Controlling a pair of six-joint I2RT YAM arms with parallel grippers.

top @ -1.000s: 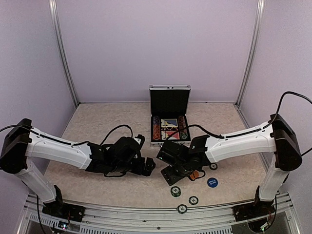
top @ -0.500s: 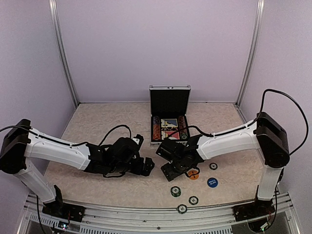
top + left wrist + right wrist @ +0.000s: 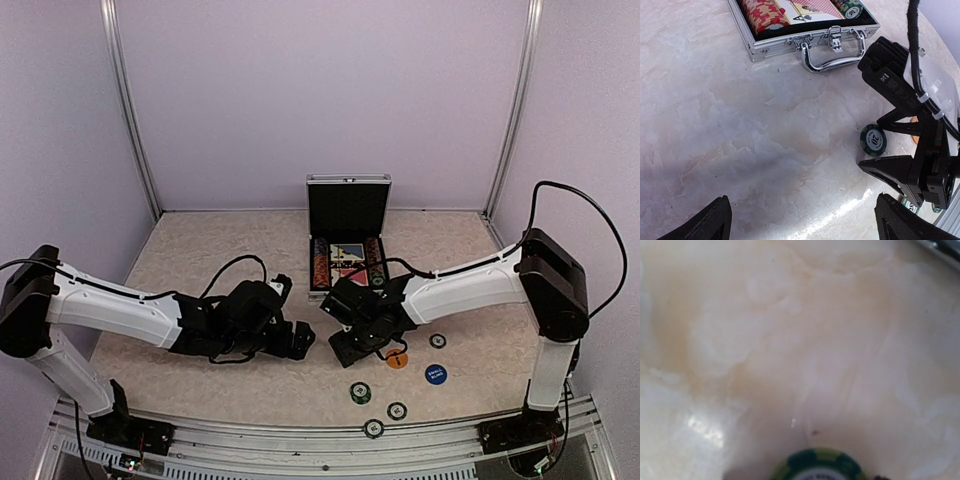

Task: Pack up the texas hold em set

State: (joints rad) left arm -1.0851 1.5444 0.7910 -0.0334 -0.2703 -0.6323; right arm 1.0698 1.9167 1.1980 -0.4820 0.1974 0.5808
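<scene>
The left gripper (image 3: 805, 216) is held wide open, while a green chip (image 3: 873, 139) is framed between the parted, unclosed jaws of the right gripper (image 3: 869, 142).

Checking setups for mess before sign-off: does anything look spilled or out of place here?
Yes. Pieces lie scattered outside the open case: an orange disc, a blue disc and several green chips, one of them right at the front rail. Nothing looks damaged.

Green-edged chip (image 3: 816, 467) at bottom edge, pale marbled tabletop (image 3: 790, 340)
</scene>
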